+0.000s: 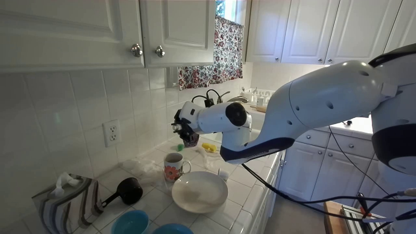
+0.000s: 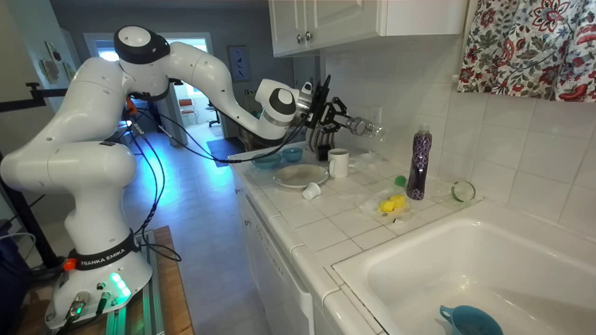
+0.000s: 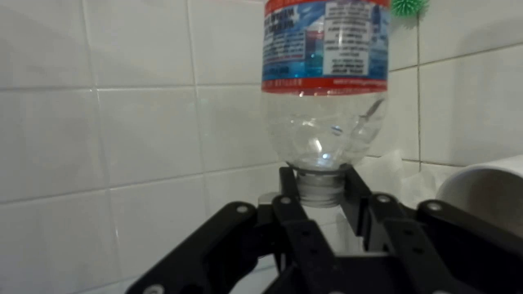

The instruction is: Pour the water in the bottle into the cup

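Observation:
My gripper (image 3: pixel 320 183) is shut on the neck of a clear plastic bottle (image 3: pixel 325 53) with a red and blue label. In an exterior view the clear bottle (image 2: pixel 367 128) hangs above the counter, neck at the fingers and body slanting down towards the wall. Whether water is in it I cannot tell. The cup, a white mug with a red flower (image 1: pixel 171 172), stands upright on the tiles, below and apart from the gripper. Part of this mug (image 3: pixel 486 192) shows at lower right in the wrist view. A dark purple bottle (image 2: pixel 419 163) stands near the sink.
A wide white bowl (image 1: pixel 200 195) sits beside the mug, with a small tipped white cup (image 2: pixel 311 191) near it. A black pan (image 1: pixel 130 191), a striped tissue box (image 1: pixel 71 204), a yellow thing (image 2: pixel 392 203) and a green spiky ball (image 2: pixel 400 180) lie around. The sink (image 2: pixel 465 274) borders the counter.

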Robot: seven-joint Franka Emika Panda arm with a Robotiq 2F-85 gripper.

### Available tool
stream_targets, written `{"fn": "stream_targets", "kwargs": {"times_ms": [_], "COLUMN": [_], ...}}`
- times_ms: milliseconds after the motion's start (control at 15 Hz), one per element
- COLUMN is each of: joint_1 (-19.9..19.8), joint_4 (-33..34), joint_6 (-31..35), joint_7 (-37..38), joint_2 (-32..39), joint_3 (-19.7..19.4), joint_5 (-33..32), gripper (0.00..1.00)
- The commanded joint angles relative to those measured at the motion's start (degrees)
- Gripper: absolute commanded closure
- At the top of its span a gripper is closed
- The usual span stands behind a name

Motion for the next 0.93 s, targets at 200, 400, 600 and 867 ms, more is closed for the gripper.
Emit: {"fn": "stream_targets", "kwargs": {"times_ms": [200, 400, 600, 867], "joint_1": [-1.40, -1.84, -2.52, -4.01], "joint_4": [-0.33, -0.19, 0.18, 0.80], "joint_6": [5.39, 7.64, 10.30, 14.74], "joint_7": [10.20, 13.72, 16.72, 19.44], "joint_2": [2.12, 3.11, 4.08, 4.12], "joint_3": [0.93, 1.71, 3.25, 6.30], "joint_5": [12.22, 18.98, 26.22, 35.62], "gripper": [0.92, 0.92, 0.92, 0.92]}}
